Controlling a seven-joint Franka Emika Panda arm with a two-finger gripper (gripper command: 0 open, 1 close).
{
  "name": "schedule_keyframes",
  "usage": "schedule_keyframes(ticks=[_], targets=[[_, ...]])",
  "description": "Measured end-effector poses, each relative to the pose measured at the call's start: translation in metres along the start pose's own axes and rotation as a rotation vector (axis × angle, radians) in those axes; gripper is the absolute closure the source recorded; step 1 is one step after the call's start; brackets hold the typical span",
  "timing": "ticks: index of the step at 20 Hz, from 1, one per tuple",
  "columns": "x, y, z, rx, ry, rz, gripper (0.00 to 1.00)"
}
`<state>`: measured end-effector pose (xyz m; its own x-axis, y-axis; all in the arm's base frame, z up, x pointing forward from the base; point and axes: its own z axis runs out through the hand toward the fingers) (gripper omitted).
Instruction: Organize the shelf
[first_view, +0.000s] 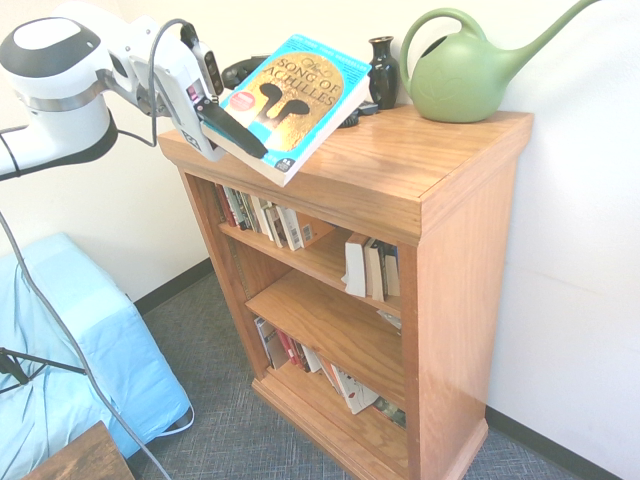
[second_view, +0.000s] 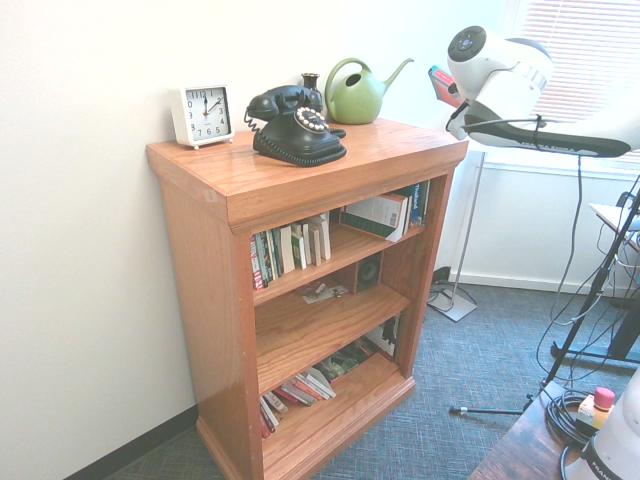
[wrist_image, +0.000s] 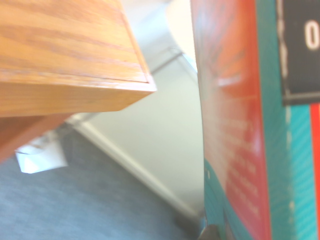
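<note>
From the first exterior view I have the jaws (first_view: 232, 128) pinching a paperback, the book (first_view: 290, 100) with a teal and gold cover titled "Song of Achilles", clamped near its lower edge and held tilted in the air just above the front corner of the shelf (first_view: 400, 170). The book is clear of the oak top, its cover facing up and toward the camera. The shelf stands against the white wall on grey carpet, and its thick flat top carries a green watering can (first_view: 465, 70) at the far end, a small dark vase (first_view: 382, 70) beside it, a black rotary telephone (second_view: 293, 125) near the middle and a white square clock (second_view: 203, 114) at the other end by the wall. In the second exterior view I see the arm coming in from the right, beyond the shelf's end, with only a sliver of the book's red and teal edge showing beside the wrist. The upper tier holds a row of upright books (second_view: 290, 250) plus a few more leaning at the other side, the middle tier is mostly bare wood with a small item or two lying on it, and the bottom tier has books slumped over at an angle (second_view: 300, 390). My wrist view shows the shelf's top corner from close by and the blurred red and teal cover of the book filling the other side
</note>
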<state>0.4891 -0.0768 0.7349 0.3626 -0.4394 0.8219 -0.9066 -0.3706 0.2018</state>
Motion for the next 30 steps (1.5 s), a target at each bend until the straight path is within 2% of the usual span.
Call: schedule_keyframes(ticks=[6, 11, 19, 26, 30], targets=[[-0.045, 0.045, -0.037, 0.164, -0.083, 0.067, 1.0], [-0.086, 0.066, -0.046, 0.272, -0.139, 0.096, 1.0], [-0.157, 0.053, -0.035, 0.419, -0.254, 0.085, 1.0], [-0.207, 0.035, -0.025, 0.496, -0.325, 0.082, 1.0], [-0.237, 0.017, -0.017, 0.51, -0.344, 0.058, 1.0]])
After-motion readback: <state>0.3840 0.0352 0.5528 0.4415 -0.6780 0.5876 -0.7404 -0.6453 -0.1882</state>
